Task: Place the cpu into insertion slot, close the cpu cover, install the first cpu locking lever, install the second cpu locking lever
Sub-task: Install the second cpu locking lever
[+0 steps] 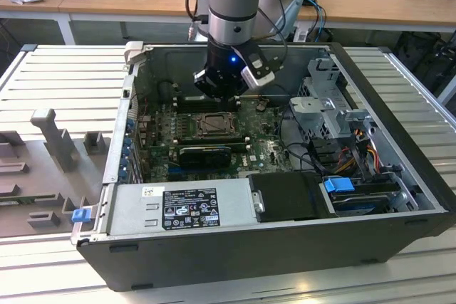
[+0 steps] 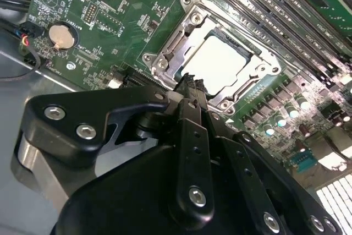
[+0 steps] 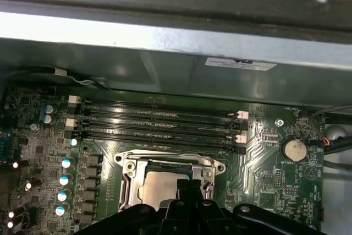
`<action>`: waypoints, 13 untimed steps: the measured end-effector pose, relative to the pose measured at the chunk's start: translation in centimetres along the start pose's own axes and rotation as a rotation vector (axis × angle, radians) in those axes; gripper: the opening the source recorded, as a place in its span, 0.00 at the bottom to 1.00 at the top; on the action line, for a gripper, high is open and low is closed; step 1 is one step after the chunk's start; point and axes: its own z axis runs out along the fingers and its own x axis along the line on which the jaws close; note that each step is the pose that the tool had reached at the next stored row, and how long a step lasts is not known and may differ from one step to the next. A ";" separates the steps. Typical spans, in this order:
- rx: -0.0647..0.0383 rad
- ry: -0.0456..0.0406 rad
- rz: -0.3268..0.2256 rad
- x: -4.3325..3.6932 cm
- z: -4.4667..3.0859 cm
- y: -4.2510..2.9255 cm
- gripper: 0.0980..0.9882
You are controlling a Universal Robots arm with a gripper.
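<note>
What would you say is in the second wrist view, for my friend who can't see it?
The cpu sits in the insertion slot with the cpu cover framing it, on a green circuit board. The black gripper is in front of the socket.

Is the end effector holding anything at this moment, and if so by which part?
Nothing held: the cpu already lies in the insertion slot, and the end effector is shut just above its edge.

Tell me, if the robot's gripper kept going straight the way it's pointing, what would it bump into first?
Probably the cpu cover, the metal frame lying over the cpu in the insertion slot. In both wrist views the gripper points at the frame's near edge, though depth is hard to judge.
</note>
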 end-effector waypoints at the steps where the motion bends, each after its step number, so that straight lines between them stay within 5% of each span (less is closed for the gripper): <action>1: 0.000 -0.0002 0.000 0.00 0.00 0.00 0.01; 13: 0.000 0.0001 0.000 0.11 0.03 -1.22 0.01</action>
